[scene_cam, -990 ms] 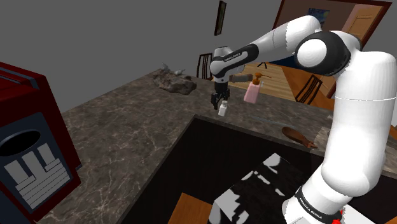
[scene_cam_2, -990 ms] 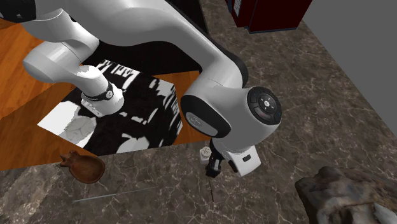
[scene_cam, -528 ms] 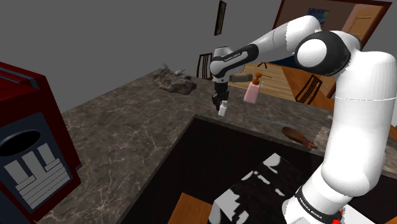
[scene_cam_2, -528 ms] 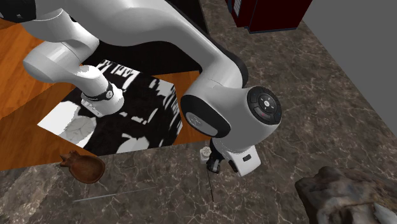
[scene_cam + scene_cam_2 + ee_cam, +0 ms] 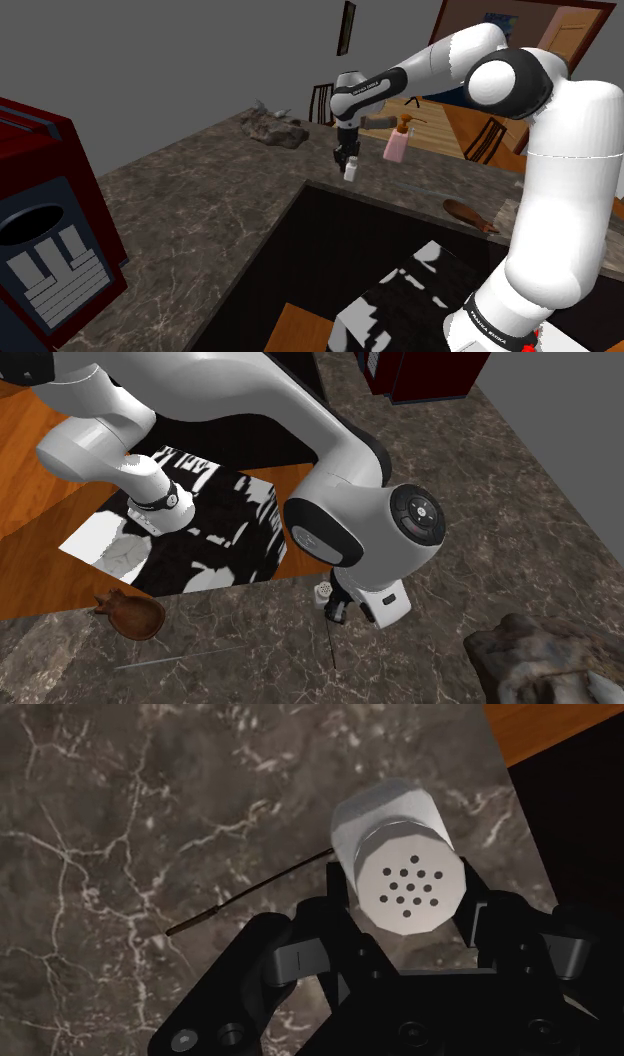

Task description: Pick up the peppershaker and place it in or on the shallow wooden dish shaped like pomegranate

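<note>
Your gripper [image 5: 405, 904] is closed on the pepper shaker [image 5: 398, 864]. One black finger presses each side of its white body, just under the top with the little holes. In the shoulder view the pepper shaker [image 5: 350, 171] stands far along the stone counter [image 5: 200, 190], close to its edge. It looks small, light and hard, so it should not squash. Its sides are round and smooth, so it may slip or turn. Hold it by the middle and carry it standing up. The brown dish [image 5: 132, 617] sits well apart, at the second exterior view's left.
</note>
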{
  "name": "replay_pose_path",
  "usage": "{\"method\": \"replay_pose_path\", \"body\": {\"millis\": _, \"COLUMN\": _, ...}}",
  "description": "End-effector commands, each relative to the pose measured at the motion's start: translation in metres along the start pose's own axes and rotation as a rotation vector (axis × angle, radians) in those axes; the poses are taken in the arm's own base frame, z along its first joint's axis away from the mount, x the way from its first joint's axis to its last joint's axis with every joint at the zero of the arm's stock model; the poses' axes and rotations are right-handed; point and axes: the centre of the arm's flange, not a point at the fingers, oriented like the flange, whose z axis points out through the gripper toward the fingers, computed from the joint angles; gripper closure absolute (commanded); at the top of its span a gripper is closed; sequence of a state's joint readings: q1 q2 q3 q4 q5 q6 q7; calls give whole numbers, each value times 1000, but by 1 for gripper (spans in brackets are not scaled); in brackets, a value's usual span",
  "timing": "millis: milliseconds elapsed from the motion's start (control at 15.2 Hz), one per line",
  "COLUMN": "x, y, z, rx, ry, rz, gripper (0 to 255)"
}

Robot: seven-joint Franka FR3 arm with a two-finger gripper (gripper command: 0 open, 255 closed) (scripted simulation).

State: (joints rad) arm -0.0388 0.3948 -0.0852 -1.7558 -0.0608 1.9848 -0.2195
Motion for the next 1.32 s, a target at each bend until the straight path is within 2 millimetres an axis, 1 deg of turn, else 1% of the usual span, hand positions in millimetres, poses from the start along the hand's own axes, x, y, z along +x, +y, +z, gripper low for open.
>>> {"method": "replay_pose_path", "body": {"millis": 0, "x": -2, "y": 1, "z": -9, "rx": 0, "ry": 0, "rz": 0, "gripper": 255}}
{"method": "replay_pose_path", "body": {"millis": 1056, "x": -17, "y": 4, "z": -92, "rx": 0, "ry": 0, "rz": 0, "gripper": 255}}
{"method": "replay_pose_path", "body": {"millis": 1122, "x": -17, "y": 4, "z": -94, "rx": 0, "ry": 0, "rz": 0, "gripper": 255}}
{"method": "replay_pose_path", "body": {"millis": 1254, "x": -42, "y": 13, "z": -89, "rx": 0, "ry": 0, "rz": 0, "gripper": 255}}
